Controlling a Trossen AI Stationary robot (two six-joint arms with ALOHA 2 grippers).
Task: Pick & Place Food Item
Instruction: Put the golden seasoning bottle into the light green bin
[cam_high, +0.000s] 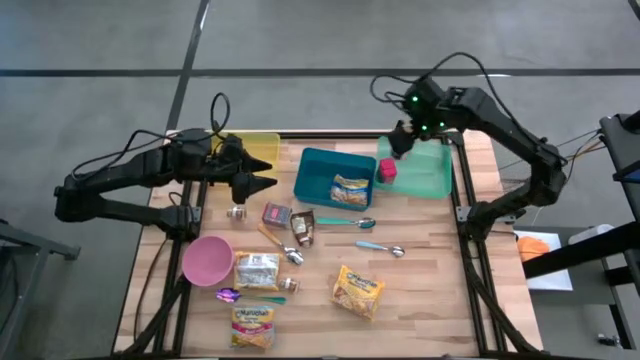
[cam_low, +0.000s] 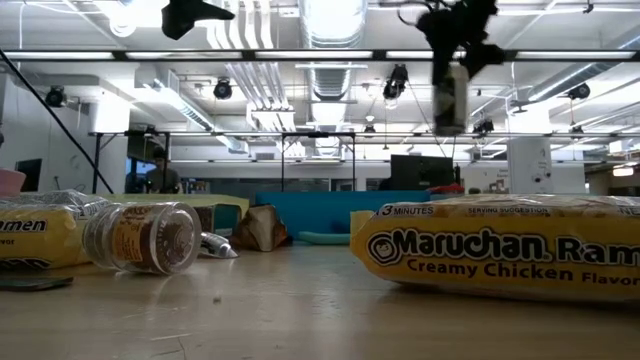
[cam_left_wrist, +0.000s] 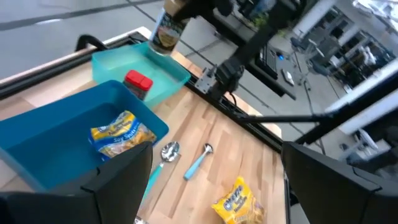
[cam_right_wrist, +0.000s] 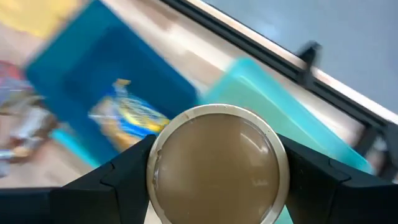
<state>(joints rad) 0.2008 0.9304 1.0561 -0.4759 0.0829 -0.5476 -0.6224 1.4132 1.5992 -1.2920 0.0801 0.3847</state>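
Open floor inside the light-green rectangular plastic tray (cam_high: 432, 172), upper right of the high view; only a small red-capped jar (cam_high: 386, 171) crowds its left edge. Left of it, the deep blue plastic bin (cam_high: 312, 177) walls things off, yellow snack packet (cam_high: 350, 189) inside.

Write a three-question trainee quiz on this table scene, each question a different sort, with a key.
1. True or false: the right tool holds a jar above the light green tray.
2. What lies in the blue bin? A) spoon B) yellow food packet C) nothing
3. Fill in: the left tool is ____, holding nothing.

Key: 1 true; 2 B; 3 open
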